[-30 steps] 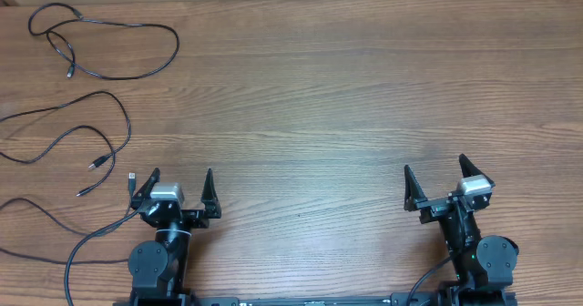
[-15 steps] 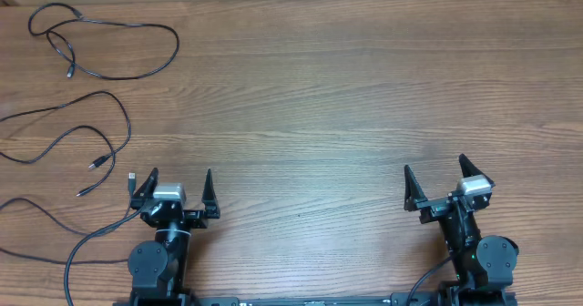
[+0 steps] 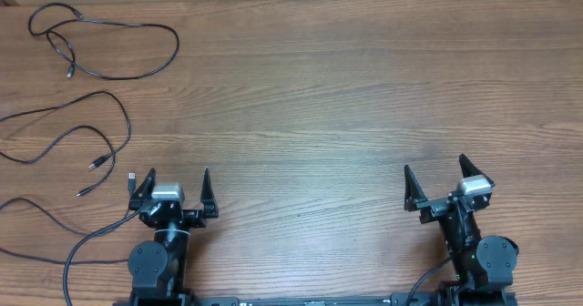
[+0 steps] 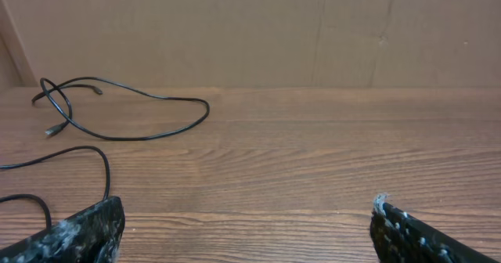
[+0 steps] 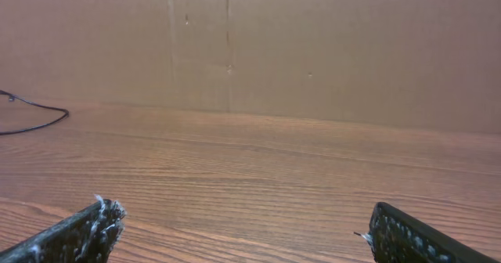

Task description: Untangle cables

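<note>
Plainly, both grippers hang well above the near edge of the table, each with nothing between its fingers. The left gripper has its jaws spread wide over bare wood, gripping and touching nothing there. The right gripper is spread just as wide and is empty too. The cables lie loose on the left side of the table: a looped cable at the far left corner, others nearer, and the nearest cable, whose plug lies just beside the left gripper's outer finger — whether it touches cannot be told.
</note>
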